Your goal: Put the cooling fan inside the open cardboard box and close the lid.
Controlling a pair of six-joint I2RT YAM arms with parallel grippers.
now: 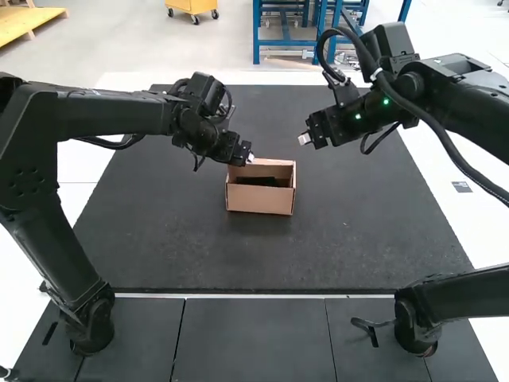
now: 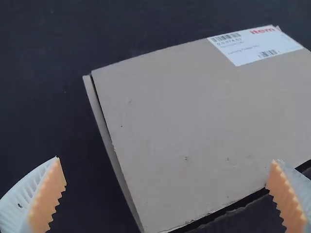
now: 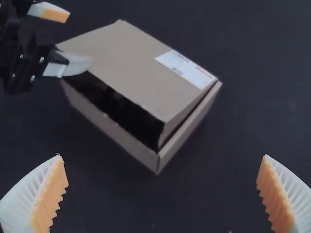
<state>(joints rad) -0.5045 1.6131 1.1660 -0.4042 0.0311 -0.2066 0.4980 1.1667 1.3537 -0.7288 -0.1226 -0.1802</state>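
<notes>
The cardboard box (image 3: 141,97) sits near the middle of the black mat (image 1: 358,223) on the table, its lid (image 3: 131,68) lowered most of the way but ajar. One long edge is raised, leaving a dark wedge-shaped gap above the front wall. The cooling fan cannot be made out for certain; the inside is in shadow, with only a dark shape low in the box, which may be the fan. The left claw (image 1: 245,153) is at the lid's front-left corner with its fingers spread wide, holding nothing, and one white finger (image 3: 68,65) seems to touch the lid's edge. The right claw (image 1: 306,137) hovers above and to the right of the box, apart from it, also spread and empty. The step in hand looks like closing the lid. To do it well, a claw should press flat on the raised edge rather than at the corner, pushing straight down so the light box does not slide or tip — the other claw could steady the far wall. Watch that the lid's front lip tucks inside the wall instead of catching on the rim.
</notes>
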